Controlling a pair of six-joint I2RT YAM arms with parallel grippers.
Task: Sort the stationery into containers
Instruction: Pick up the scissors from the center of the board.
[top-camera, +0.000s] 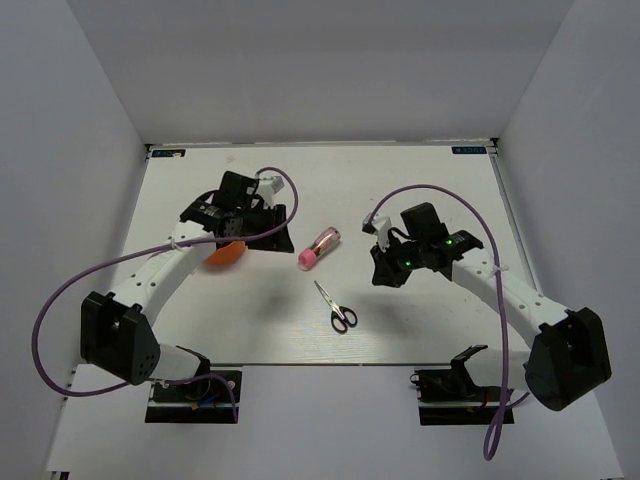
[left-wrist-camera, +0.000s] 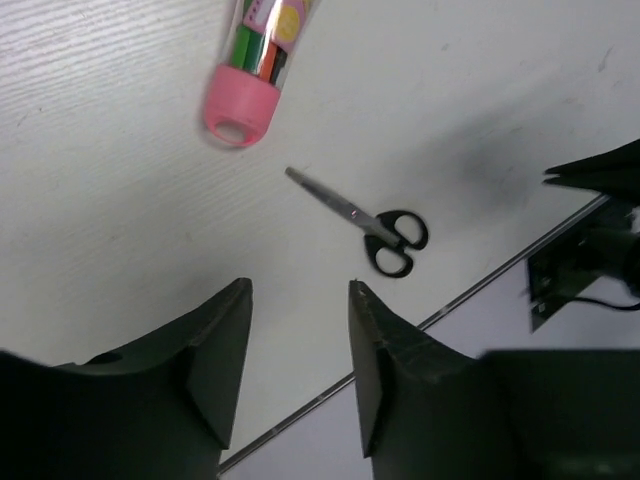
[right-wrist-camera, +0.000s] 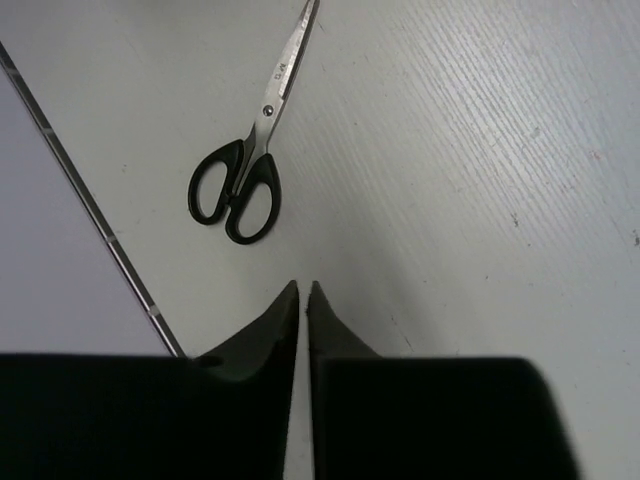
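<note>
scissors with black handles lie flat near the middle of the white desk in the top view, blades closed and pointing away from the arm bases. just beyond the scissors' blade tips, and apart from them, lies the pink tube on its side. farther left of the scissors a red-orange pot shows only as a sliver under the left arm. the left end effector hangs up and to the left of the scissors, and the right end effector up and to their right. in the left wrist view the left end effector is spread, with bare desk in the gap between its two dark fingers and nothing pinched. the scissors lie beyond it and the pink-capped tube lies past the scissors' tip. in the right wrist view the right end effector is all but pressed together, with only a thin slit between its tips, gripping nothing. the scissors lie just beyond it on the desk, not touching it.
</note>
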